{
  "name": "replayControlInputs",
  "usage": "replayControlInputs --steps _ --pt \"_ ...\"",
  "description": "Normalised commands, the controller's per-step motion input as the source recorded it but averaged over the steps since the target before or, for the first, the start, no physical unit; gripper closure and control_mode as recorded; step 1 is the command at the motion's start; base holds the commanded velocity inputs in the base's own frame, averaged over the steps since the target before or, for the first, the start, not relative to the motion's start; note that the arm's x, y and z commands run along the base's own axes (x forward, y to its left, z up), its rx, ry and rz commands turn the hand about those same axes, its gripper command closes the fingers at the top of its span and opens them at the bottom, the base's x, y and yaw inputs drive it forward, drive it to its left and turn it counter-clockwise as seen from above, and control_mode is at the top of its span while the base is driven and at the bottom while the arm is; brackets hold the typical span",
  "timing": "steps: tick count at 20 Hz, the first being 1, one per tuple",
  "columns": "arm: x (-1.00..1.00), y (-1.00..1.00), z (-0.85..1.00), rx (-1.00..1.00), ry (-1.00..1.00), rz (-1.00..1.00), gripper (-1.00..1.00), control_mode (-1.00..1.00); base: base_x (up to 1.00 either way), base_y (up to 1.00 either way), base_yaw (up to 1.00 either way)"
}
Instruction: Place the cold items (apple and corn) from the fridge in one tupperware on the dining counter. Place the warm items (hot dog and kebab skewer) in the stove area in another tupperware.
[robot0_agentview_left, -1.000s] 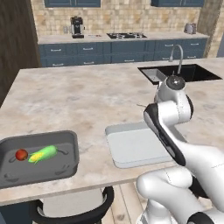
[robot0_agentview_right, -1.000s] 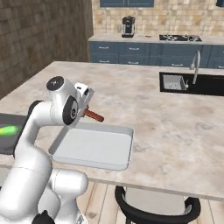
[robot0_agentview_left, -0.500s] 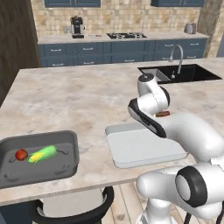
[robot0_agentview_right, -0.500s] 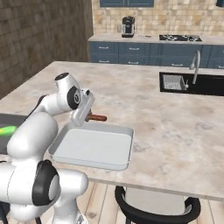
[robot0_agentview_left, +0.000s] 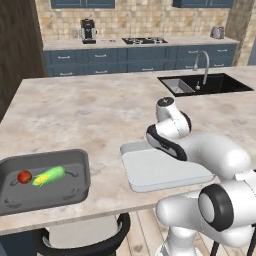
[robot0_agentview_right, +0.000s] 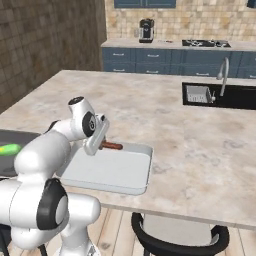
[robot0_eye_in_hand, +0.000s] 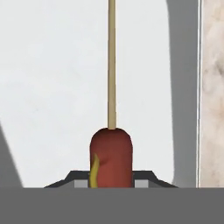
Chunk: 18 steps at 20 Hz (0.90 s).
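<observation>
My gripper (robot0_agentview_right: 101, 145) is shut on the hot dog (robot0_agentview_right: 112, 146), a red-brown sausage with a yellow mustard line and a thin wooden stick. It hangs low over the far edge of the white tupperware (robot0_agentview_right: 107, 172) on the dining counter. In the hand view the hot dog (robot0_eye_in_hand: 111, 157) sits between the jaws of the gripper (robot0_eye_in_hand: 111, 178), its stick pointing away across the white tupperware (robot0_eye_in_hand: 52, 78). To the left, a dark tupperware (robot0_agentview_left: 75, 185) holds the apple (robot0_agentview_left: 24, 176) and the corn (robot0_agentview_left: 49, 176). The kebab skewer is out of view.
A sink with a faucet (robot0_agentview_left: 202, 75) is set in the counter at the far right. The stove (robot0_agentview_left: 145, 40) and a coffee machine (robot0_agentview_left: 87, 30) stand on the back counter. A stool (robot0_agentview_right: 175, 240) stands below the counter's near edge.
The arm has folded down and brought the hot dog lower, close over the white tupperware's far edge. The grip has stayed shut on it.
</observation>
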Motion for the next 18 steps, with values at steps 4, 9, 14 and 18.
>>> replayControlInputs --steps 4,9,14,18 --pt "-0.08 -0.13 -0.31 0.13 0.0 0.04 1.0 -1.0 0.0 0.0 0.0" --pt "-0.06 -0.01 -0.38 0.02 0.0 0.0 1.0 -1.0 0.0 0.0 0.0" --pt "0.0 0.0 -0.36 0.0 0.0 0.0 1.0 -1.0 0.0 0.0 0.0" --pt "0.0 0.0 -0.31 0.0 0.0 0.0 1.0 -1.0 0.0 0.0 0.0"
